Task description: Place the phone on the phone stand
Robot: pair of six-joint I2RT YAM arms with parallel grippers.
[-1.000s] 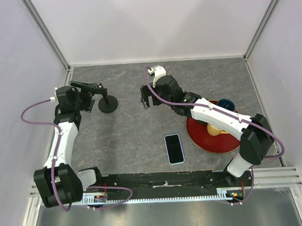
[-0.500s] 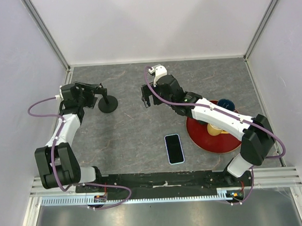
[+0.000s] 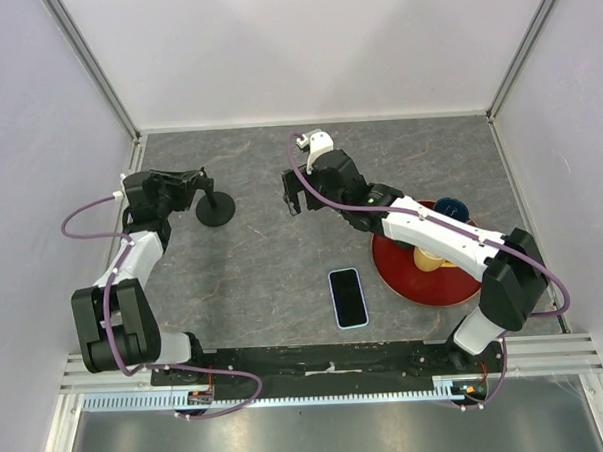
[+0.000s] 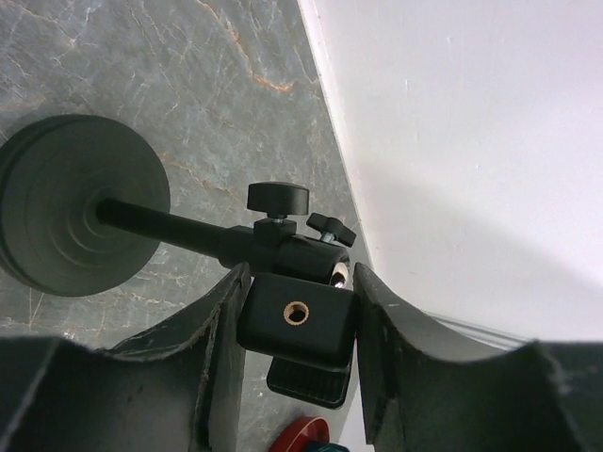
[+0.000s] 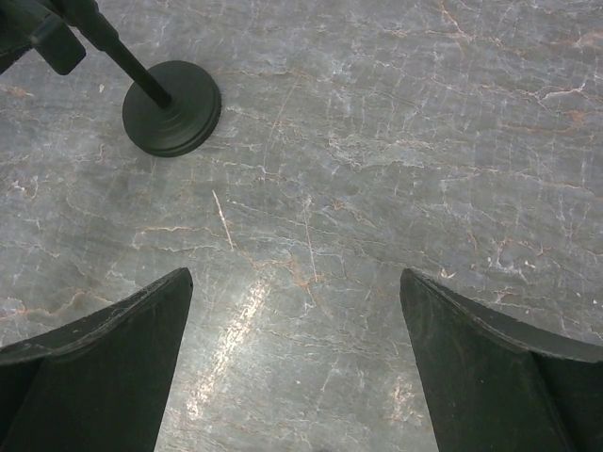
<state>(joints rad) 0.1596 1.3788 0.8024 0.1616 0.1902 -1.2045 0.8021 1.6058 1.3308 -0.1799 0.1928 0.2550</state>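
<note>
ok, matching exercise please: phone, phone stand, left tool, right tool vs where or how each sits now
Things:
1. slim black-screen, pale-blue-rimmed phone
2. small black disc-base phone stand
3. left tool
4. right tool

States:
A. open, nothing between its fingers, over the grey marbled table
B. lying flat near the front edge, between the arm bases
C. closed on the stand's clamp head
D. disc down, far left

Pairs: 1-B, 2-D, 3-C, 4-A
</note>
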